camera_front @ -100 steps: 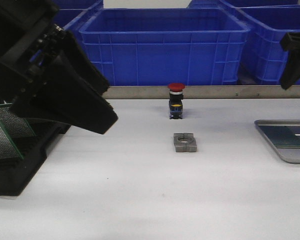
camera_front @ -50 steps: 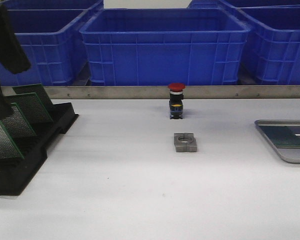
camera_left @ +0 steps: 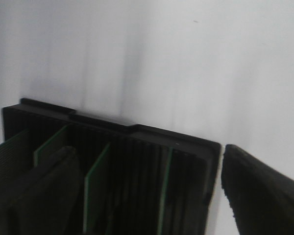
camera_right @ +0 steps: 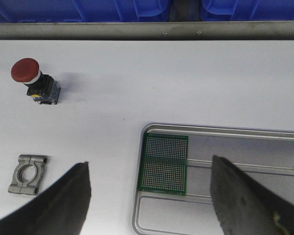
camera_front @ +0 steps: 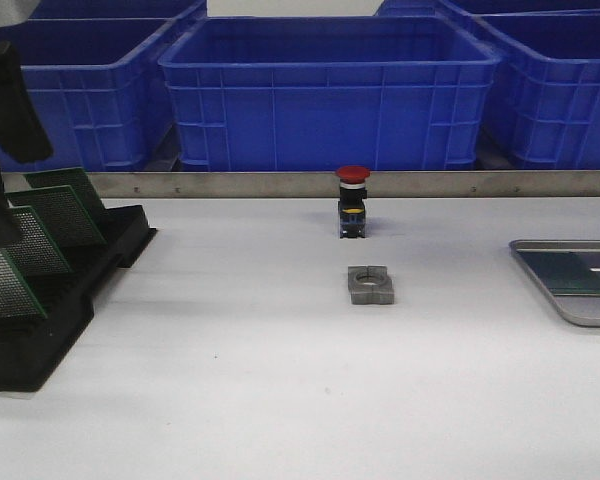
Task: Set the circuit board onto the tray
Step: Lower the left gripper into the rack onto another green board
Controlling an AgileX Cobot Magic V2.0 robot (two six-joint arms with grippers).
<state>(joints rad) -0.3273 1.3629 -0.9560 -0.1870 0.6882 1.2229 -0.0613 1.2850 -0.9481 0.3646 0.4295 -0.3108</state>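
The silver-grey tray (camera_front: 590,318) lies at the right table edge with one green circuit board (camera_front: 570,272) flat in it. The right wrist view shows the tray (camera_right: 235,147) and that board (camera_right: 164,164) at its far-left corner. My right gripper (camera_right: 149,200) hangs open and empty above them. Several green circuit boards (camera_front: 65,215) stand in the black slotted rack (camera_front: 40,340) at the left. My left gripper (camera_left: 147,196) is open over the rack (camera_left: 137,134), its fingers (camera_left: 39,191) either side of standing boards (camera_left: 95,191), holding nothing. It shows at the front view's far left (camera_front: 15,190).
A red push button (camera_front: 352,200) on a black base and a grey metal clamp block (camera_front: 370,284) sit mid-table. Big blue crates (camera_front: 330,90) stand behind a metal rail (camera_front: 280,184) at the back.
My left arm has swung away from in front of the camera to the far left over the rack. My right gripper has gone out of the front view at the top right.
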